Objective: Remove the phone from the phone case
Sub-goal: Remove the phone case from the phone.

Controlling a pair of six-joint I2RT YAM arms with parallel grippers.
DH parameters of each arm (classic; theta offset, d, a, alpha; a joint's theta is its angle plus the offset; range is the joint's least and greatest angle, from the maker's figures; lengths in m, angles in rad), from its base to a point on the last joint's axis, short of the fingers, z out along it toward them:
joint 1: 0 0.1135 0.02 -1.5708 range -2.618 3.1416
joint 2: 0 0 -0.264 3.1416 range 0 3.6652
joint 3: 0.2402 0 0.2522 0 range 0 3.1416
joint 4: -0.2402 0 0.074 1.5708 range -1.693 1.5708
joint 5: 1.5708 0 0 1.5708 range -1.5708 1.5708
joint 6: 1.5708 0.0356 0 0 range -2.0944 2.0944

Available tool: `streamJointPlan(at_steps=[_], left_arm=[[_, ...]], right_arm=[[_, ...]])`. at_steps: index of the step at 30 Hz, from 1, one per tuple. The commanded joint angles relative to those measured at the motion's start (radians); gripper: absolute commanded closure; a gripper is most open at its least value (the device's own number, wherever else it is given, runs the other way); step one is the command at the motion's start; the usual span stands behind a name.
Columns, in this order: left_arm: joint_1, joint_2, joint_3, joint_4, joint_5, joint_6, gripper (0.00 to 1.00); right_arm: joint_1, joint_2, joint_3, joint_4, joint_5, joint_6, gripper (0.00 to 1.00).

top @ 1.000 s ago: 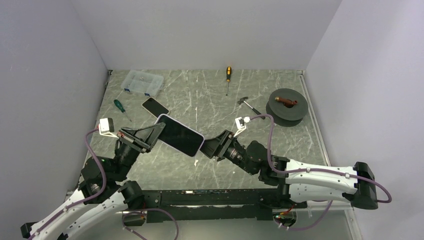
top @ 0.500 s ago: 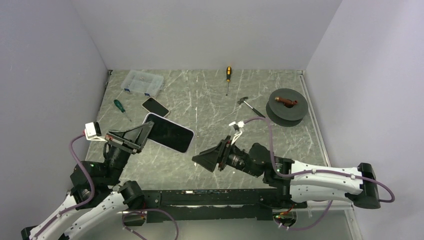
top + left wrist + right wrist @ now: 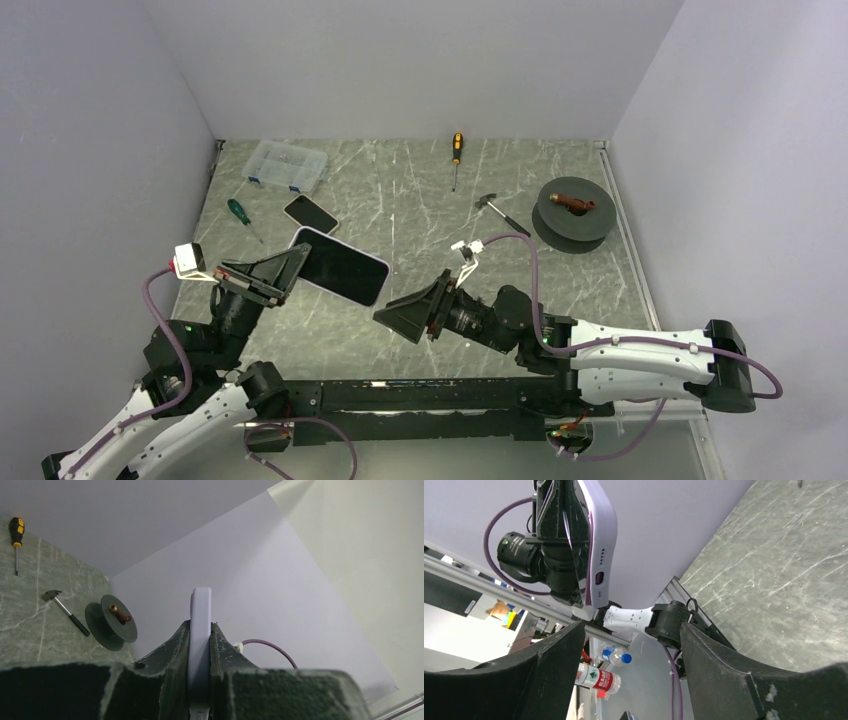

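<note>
Top external: left jaws clamp cased phone; right jaws open, empty, near phone. Risk: one-end grip slips, phone drops.

The phone sits between the left gripper's fingers and juts out to its right, above the table. The right gripper is just right of the phone's free end, nearer and apart from it. Behind the left gripper lie a second phone, a screwdriver and a box. Behind the right gripper lies a hammer, with a spool further right.
</note>
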Motion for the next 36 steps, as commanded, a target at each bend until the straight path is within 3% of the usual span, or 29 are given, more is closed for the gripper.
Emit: streamJointPlan(at_steps=[1,10,36], left_arm=[[-0.003,-0.005,0.042,0.085,0.002,-0.019,1.0],[-0.002,-0.007,0.028,0.095,0.006,-0.028,1.0],[-0.003,0.051,0.004,0.167,0.082,-0.076,1.0]], right_arm=[[0.006,-0.012,0.047,0.037,0.075,0.032,0.28],[0.006,-0.013,0.049,-0.018,0.155,0.089,0.31],[-0.029,0.032,0.05,-0.058,0.173,0.166,0.31]])
